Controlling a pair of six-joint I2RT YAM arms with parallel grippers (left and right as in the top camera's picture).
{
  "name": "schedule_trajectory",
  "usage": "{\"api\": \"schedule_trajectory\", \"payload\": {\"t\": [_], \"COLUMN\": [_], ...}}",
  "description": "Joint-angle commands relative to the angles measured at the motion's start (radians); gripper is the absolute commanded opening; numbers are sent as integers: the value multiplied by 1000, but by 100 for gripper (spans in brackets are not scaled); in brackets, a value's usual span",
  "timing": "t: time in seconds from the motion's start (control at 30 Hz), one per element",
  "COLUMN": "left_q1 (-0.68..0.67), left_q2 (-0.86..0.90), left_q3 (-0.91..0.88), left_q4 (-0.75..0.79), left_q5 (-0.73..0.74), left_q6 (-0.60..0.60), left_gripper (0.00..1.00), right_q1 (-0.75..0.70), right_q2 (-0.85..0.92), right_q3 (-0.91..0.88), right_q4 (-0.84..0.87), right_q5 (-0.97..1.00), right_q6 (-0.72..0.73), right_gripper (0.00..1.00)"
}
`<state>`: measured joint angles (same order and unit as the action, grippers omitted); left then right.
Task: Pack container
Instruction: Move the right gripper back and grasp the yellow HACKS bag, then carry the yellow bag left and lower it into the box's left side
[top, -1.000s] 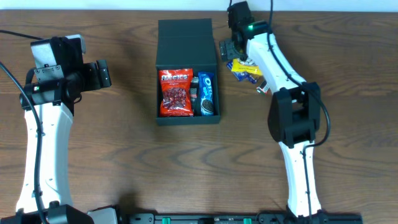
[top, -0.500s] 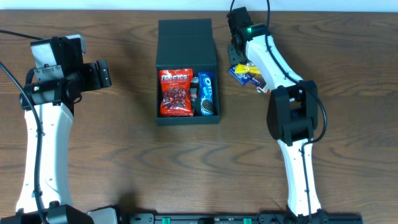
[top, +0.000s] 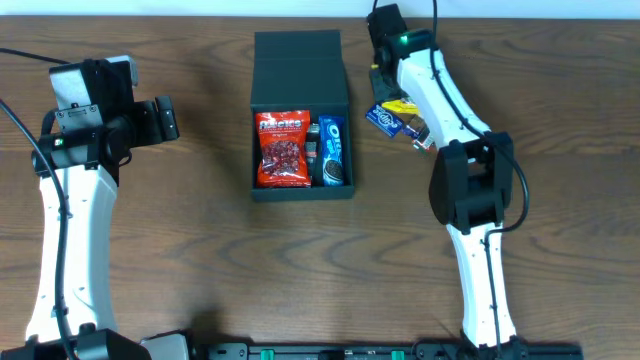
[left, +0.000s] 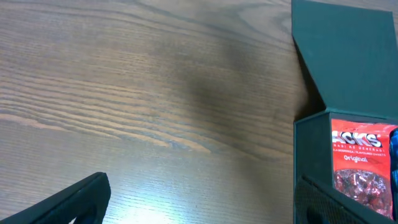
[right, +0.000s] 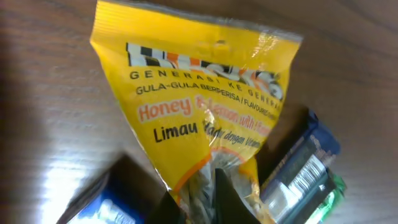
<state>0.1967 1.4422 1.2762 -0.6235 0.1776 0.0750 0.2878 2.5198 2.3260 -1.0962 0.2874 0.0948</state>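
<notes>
The dark container stands open at mid table with its flap lid laid back. Inside it lie a red snack packet and a blue Oreo packet. To its right, my right gripper is shut on the lower edge of a yellow honey-lemon packet, its jaws pinching the crinkled plastic. Far to the container's left, my left gripper stays open with nothing held. In the left wrist view the container's wall and the red packet show at the right.
Under and beside the yellow packet lie a blue packet and a dark packet with a green end. The right arm's white links run above them. Bare wooden table lies in front of the left gripper.
My right gripper has gone from open to shut on the yellow packet. The small pile of packets shifted slightly. The left arm has not moved.
</notes>
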Motion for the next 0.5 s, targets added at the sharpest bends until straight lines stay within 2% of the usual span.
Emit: {"api": "schedule_trajectory", "payload": {"t": [0.0, 0.13, 0.3, 0.47], "left_q1": [6, 6, 6, 6], "left_q2": [9, 9, 9, 9], "left_q3": [4, 4, 4, 4], "left_q4": [0, 0, -1, -1], "left_q5": [6, 6, 6, 6], "left_q6": [-11, -10, -7, 1], "left_gripper": [95, 95, 95, 95], "right_q1": [-2, 22, 83, 161], "right_q2": [-16, -70, -191, -283], "right_q3": [128, 249, 266, 259], "right_q4": [-56, -150, -206, -272], "right_q5": [-14, -19, -45, -59], "right_q6": [4, 4, 6, 130], "right_gripper": [1, 1, 1, 1]}}
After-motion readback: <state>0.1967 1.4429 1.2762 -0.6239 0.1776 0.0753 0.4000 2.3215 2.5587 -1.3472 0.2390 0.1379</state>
